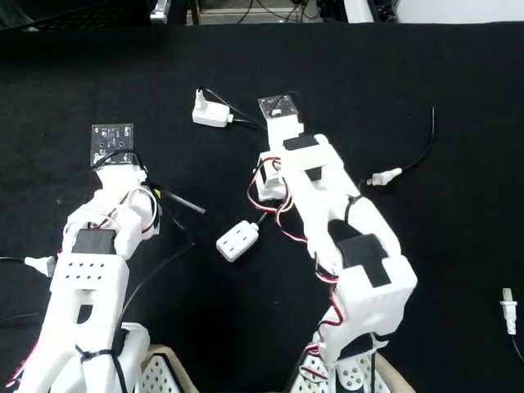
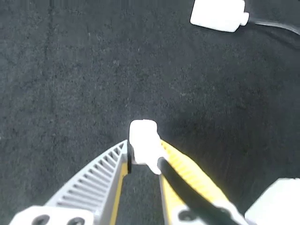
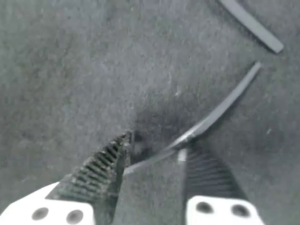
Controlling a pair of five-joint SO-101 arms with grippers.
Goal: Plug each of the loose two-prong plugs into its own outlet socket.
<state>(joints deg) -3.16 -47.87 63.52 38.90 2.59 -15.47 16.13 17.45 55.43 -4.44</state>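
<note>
the left claw (image 2: 142, 152) is clenched on a small white two-prong plug (image 2: 143, 136) held above the black cloth counter (image 2: 70, 70), while the right claw (image 3: 152, 154) sits released astride a thin black cable (image 3: 220, 107).

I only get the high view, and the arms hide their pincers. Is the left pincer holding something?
Observer: Yes. The left pincer is shut on a white plug.
Operator: Where does its wire go?
Observer: Its black cord runs back along the yellow finger.
Operator: And the right pincer?
Observer: The right pincer is open, low over the cloth, with a thin black cable passing between its fingers.
</note>
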